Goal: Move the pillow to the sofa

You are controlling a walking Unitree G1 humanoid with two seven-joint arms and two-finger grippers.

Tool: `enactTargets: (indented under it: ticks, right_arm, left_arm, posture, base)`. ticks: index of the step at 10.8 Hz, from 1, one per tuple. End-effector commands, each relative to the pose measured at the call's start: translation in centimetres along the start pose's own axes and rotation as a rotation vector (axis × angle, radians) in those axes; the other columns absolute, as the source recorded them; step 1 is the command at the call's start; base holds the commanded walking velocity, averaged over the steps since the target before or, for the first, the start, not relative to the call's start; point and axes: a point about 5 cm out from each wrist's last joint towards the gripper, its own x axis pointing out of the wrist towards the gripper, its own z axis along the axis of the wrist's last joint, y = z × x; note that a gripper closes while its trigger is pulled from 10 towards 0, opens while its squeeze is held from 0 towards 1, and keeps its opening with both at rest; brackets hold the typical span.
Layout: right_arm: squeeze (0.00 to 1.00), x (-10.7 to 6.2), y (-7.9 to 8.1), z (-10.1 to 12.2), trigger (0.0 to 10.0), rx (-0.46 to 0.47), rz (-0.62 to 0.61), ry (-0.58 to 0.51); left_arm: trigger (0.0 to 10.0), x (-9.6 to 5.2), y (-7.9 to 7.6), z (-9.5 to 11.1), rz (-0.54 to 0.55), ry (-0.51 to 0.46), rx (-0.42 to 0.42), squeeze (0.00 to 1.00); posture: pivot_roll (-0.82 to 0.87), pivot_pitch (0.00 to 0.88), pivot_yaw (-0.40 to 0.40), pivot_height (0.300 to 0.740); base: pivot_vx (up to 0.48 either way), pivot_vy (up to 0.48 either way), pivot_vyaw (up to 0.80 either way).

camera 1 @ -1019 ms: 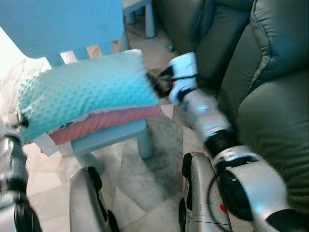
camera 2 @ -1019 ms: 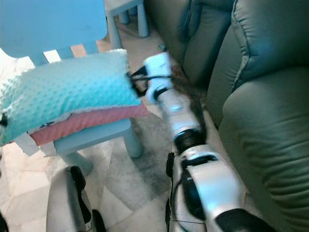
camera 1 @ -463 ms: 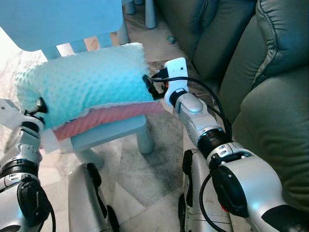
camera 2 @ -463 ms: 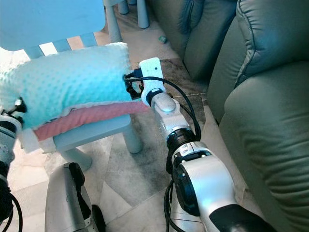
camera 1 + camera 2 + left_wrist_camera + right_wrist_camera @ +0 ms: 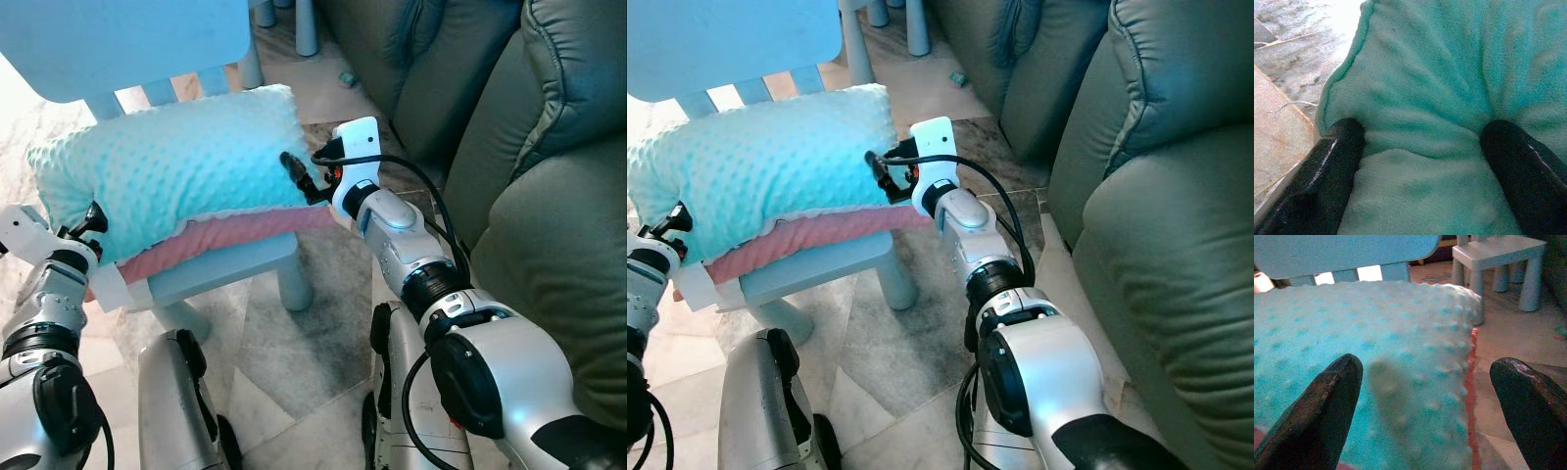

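The pillow [image 5: 176, 166], teal and dotted on top with a pink underside, lies across the seat of a small light-blue chair [image 5: 230, 269]. My left gripper [image 5: 93, 217] is pressed against the pillow's left end. In the left wrist view its fingers [image 5: 1337, 152] stand wide apart and dent the teal fabric. My right gripper [image 5: 294, 171] is at the pillow's right end, open. The right wrist view shows the pillow's corner [image 5: 1415, 357] between its two spread fingers [image 5: 1327, 396]. The dark grey-green sofa [image 5: 558, 196] stands to the right.
The chair's blue backrest [image 5: 118, 39] rises behind the pillow. A small pale table [image 5: 1498, 254] stands further back, and a small green object [image 5: 347, 80] lies on the tiled floor by the sofa. My own legs [image 5: 176, 411] are at the bottom.
The left arm has come up to the pillow's left end. The right gripper has pushed further in against the right end. The picture has steadied from its earlier blur.
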Motion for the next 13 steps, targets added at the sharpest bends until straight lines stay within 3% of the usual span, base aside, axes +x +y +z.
enactTargets:
  ticks: [1,3,5,7,8,9,10,12,13]
  right_arm:
    - [0.0,0.3,0.5,0.1,10.0,0.019,0.027,0.017]
    - [0.0,0.5,1.7,-0.6,10.0,0.079,0.077,0.045]
    - [0.0,1.1,5.3,-1.7,10.0,0.153,0.201,0.07]
    - [0.0,1.4,8.4,-2.2,10.0,0.164,0.305,0.088]
    - [0.0,1.5,9.1,-2.1,10.0,0.151,0.325,0.084]
    - [0.0,1.6,8.9,-1.5,10.0,0.098,0.316,0.059]
    - [0.0,1.9,7.4,0.2,10.0,0.061,0.284,-0.002]
    - [0.0,1.3,2.6,2.5,10.0,0.012,0.173,-0.095]
    - [0.0,0.5,0.1,2.9,10.0,-0.062,0.092,-0.12]
  left_arm:
    - [10.0,-0.1,0.5,0.5,-0.003,-0.013,-0.054,0.0]
    - [10.0,-0.1,0.4,0.5,-0.038,-0.004,-0.089,0.0]
    - [10.0,0.0,-0.6,-0.7,-0.111,0.059,-0.11,0.0]
    - [10.0,0.1,-1.0,-0.8,-0.114,0.063,-0.248,0.0]
    - [10.0,0.1,-1.4,-1.1,-0.15,0.099,-0.269,0.0]
    - [10.0,0.1,-1.6,-1.4,-0.169,0.13,-0.221,0.0]
    - [10.0,0.2,-1.3,-0.5,-0.144,0.107,-0.095,0.0]
    - [10.0,-0.3,0.7,1.4,-0.001,0.043,0.122,0.0]
    - [10.0,-0.9,1.7,2.4,0.045,-0.019,0.122,0.0]
  posture:
    - [-0.09,0.308,-0.004,0.436]
    - [-0.07,0.312,-0.003,0.436]
    - [-0.06,0.318,0.0,0.436]
    - [-0.05,0.32,0.001,0.436]
    - [-0.04,0.322,-0.002,0.436]
    - [-0.04,0.322,-0.003,0.436]
    - [-0.04,0.321,-0.005,0.436]
    - [-0.05,0.316,-0.008,0.436]
    - [-0.06,0.312,-0.009,0.436]
  base:
    - [0.0,0.0,0.0]
    - [0.0,0.0,0.0]
    - [0.0,0.0,0.0]
    - [0.0,0.0,0.0]
    - [0.0,0.0,0.0]
    - [0.0,0.0,0.0]
    - [0.0,0.0,0.0]
    - [0.0,0.0,0.0]
    - [0.0,0.0,0.0]
